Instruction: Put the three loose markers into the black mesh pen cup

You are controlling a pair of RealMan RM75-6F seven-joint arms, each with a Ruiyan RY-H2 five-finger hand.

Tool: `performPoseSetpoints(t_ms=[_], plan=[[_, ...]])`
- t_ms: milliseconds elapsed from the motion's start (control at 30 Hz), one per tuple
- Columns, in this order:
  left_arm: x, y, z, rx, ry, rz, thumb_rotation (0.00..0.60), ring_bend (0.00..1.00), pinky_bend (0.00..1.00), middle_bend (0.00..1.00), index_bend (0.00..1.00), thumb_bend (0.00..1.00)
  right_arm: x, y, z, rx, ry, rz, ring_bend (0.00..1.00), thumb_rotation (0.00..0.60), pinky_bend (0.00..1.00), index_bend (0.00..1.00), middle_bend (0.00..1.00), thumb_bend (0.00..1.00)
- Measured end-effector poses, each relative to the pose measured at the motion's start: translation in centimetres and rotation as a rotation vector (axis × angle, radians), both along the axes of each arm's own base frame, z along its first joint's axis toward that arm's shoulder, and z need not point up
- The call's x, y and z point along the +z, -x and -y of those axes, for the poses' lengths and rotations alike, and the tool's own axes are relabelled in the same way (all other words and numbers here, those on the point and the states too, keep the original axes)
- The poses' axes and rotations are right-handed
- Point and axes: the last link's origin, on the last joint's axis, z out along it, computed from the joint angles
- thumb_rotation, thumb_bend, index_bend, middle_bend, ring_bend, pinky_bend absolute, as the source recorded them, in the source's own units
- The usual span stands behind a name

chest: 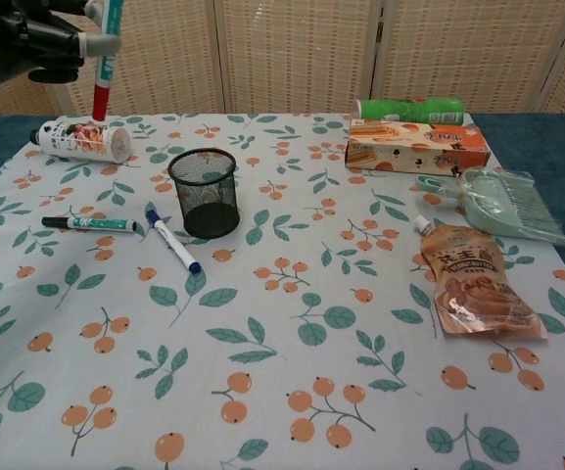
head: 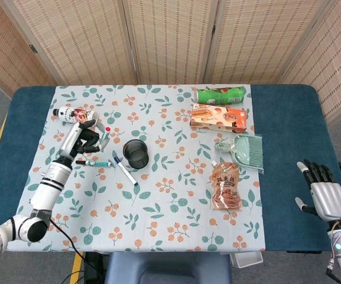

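Observation:
My left hand [head: 84,136] [chest: 27,37] grips a red-capped marker [chest: 104,61] [head: 104,135] high above the table, cap pointing down, left of the black mesh pen cup [head: 136,153] [chest: 204,191]. A black-capped marker [head: 93,163] [chest: 88,224] lies flat on the cloth left of the cup. A blue-capped marker [head: 124,171] [chest: 172,241] lies slanted just beside the cup's base. My right hand [head: 325,194] hangs open off the table's right edge, holding nothing.
A printed white bottle [head: 75,115] [chest: 81,139] lies at the back left. A green can [head: 220,94], an orange box [head: 218,116], a green dustpan with brush [head: 242,149] and a brown pouch [head: 225,187] sit on the right half.

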Motion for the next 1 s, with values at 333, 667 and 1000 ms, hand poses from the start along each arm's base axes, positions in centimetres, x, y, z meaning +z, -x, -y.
performPoseSetpoints(t_ms=[333, 667, 1000], plan=[[-5.0, -1.6, -3.4, 0.017, 0.044, -0.036, 0.6, 1.0, 1.0, 1.0, 0.58, 0.39, 0.4, 0.5, -0.2, -0.014, -0.02, 0.032, 0.0, 0.6, 0.0, 0.05, 0.0, 0.28], [-8.6, -3.3, -4.7, 0.028, 0.061, -0.065, 0.6, 1.0, 1.0, 1.0, 0.58, 0.39, 1.0, 0.8, 0.0, -0.014, -0.026, 0.058, 0.0, 0.6, 0.0, 0.05, 0.0, 0.28], [-10.6, -3.5, -3.5, 0.035, 0.066, -0.067, 0.6, 1.0, 1.0, 1.0, 0.56, 0.39, 1.5, 0.5, -0.9, 0.02, -0.019, 0.071, 0.0, 0.6, 0.0, 0.05, 0.0, 0.28]])
